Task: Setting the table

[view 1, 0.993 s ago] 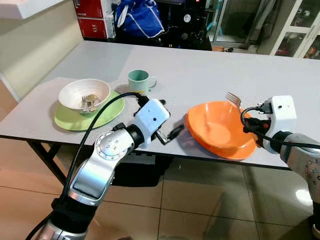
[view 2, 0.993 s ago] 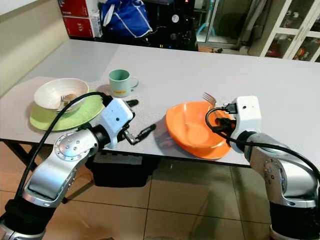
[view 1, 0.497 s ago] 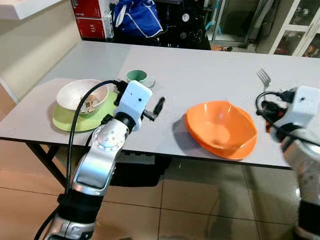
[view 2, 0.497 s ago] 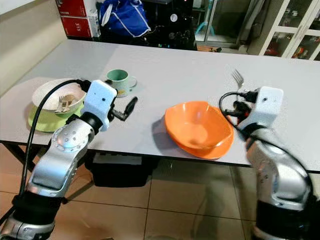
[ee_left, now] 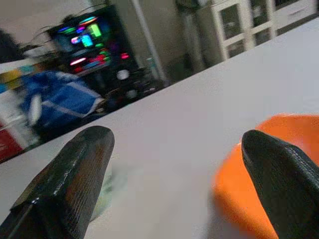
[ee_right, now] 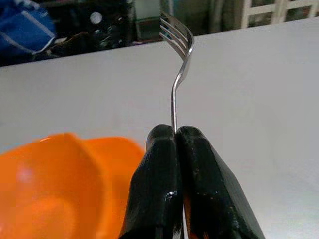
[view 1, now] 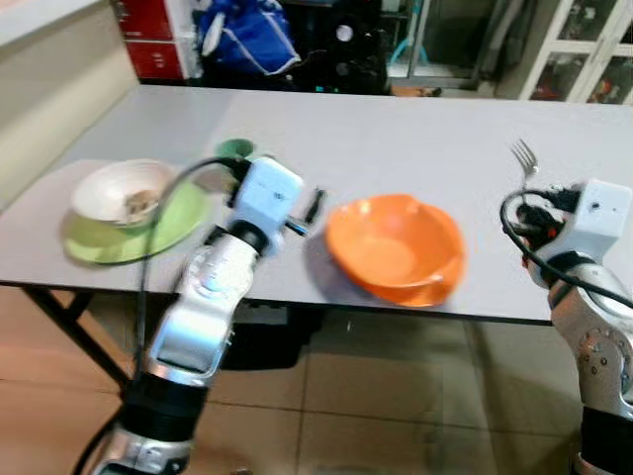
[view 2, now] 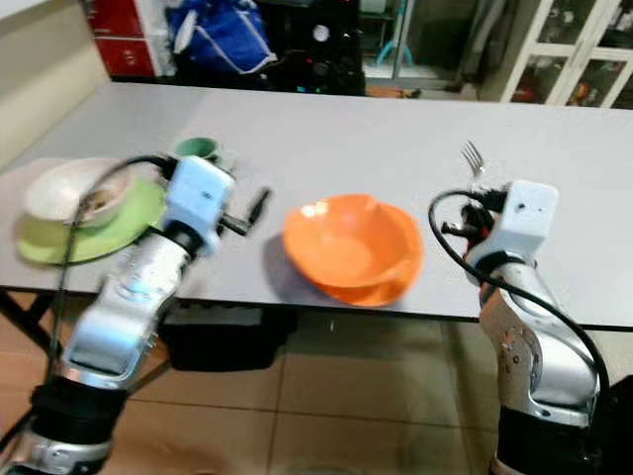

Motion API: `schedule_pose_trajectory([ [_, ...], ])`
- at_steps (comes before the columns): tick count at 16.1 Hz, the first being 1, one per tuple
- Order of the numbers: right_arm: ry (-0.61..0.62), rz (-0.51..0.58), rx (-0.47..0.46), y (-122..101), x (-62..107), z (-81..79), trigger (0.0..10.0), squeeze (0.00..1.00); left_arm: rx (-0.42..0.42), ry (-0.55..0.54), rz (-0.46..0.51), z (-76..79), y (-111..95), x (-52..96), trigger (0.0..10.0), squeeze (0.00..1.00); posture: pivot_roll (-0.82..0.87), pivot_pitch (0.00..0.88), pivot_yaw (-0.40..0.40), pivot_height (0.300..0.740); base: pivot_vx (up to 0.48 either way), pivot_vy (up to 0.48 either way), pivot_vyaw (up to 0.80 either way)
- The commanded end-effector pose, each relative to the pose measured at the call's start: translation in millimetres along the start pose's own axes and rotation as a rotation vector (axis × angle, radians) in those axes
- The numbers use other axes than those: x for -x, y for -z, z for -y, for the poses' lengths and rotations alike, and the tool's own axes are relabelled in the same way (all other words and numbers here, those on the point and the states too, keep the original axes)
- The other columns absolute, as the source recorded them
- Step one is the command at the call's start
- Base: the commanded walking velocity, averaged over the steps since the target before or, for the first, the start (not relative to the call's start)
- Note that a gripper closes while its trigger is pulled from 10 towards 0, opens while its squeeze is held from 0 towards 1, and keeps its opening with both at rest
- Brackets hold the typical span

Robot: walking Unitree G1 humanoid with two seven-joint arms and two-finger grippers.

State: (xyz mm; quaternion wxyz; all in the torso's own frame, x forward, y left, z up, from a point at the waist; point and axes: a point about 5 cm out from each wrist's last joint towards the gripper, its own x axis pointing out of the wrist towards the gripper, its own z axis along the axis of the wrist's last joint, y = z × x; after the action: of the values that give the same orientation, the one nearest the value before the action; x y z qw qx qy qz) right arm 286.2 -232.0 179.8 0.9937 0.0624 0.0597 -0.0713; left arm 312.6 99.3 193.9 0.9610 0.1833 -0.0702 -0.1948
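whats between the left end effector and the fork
The orange bowl sits on the table between the open left end effector and the fork pinched in the right end effector, in the left eye view.

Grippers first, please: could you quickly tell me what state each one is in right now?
Left gripper: open, empty, over the table between the green cup and the orange bowl.
Right gripper: shut on the fork, tines up.

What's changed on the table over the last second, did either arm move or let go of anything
The right gripper, shut on the fork, has drawn back from over the orange bowl to the bowl's right, tines up. The left gripper, open, has lifted from the table edge and now points toward the far side. Nothing was let go. The orange bowl, the white bowl on the green plate and the green mug stayed put; the camera shifted.
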Motion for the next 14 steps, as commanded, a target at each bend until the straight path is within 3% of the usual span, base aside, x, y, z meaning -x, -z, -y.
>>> schedule_pose_trajectory([
  [1,-0.014,0.018,-0.007,-1.6,0.4,-5.2,10.0,0.0,-0.02,-0.013,-0.002,-5.6,0.2,0.4,10.0,0.0,-0.05,0.0,0.008,0.74,0.0,-0.48,0.0],
  [3,-0.025,0.014,-0.007,0.0,-0.1,-8.2,10.0,0.0,-0.022,-0.017,0.0,-6.5,0.0,0.4,10.0,0.0,-0.05,0.0,0.006,0.74,0.0,-0.48,0.0],
  [4,-0.03,0.013,-0.007,-0.1,-0.6,-9.0,10.0,0.0,0.034,-0.016,-0.024,-7.1,2.5,0.1,10.0,0.0,-0.05,0.0,0.004,0.74,0.0,0.0,0.0],
  [6,-0.039,0.011,-0.008,0.0,-1.5,-10.5,10.0,0.0,0.053,-0.028,-0.023,-9.3,1.7,-1.1,10.0,0.0,-0.05,0.0,0.002,0.74,0.0,0.24,0.0],
  [7,-0.042,0.01,-0.009,0.1,-1.8,-11.0,10.0,0.0,0.048,-0.028,-0.021,-9.3,1.4,-1.3,10.0,0.0,-0.05,0.0,0.001,0.74,0.0,0.48,0.0],
  [14,-0.04,-0.006,-0.04,4.9,-12.1,-13.0,10.0,0.0,0.005,0.01,0.012,-8.6,-6.0,-5.4,10.0,0.0,-0.05,0.0,0.008,0.74,0.0,0.0,0.0],
])
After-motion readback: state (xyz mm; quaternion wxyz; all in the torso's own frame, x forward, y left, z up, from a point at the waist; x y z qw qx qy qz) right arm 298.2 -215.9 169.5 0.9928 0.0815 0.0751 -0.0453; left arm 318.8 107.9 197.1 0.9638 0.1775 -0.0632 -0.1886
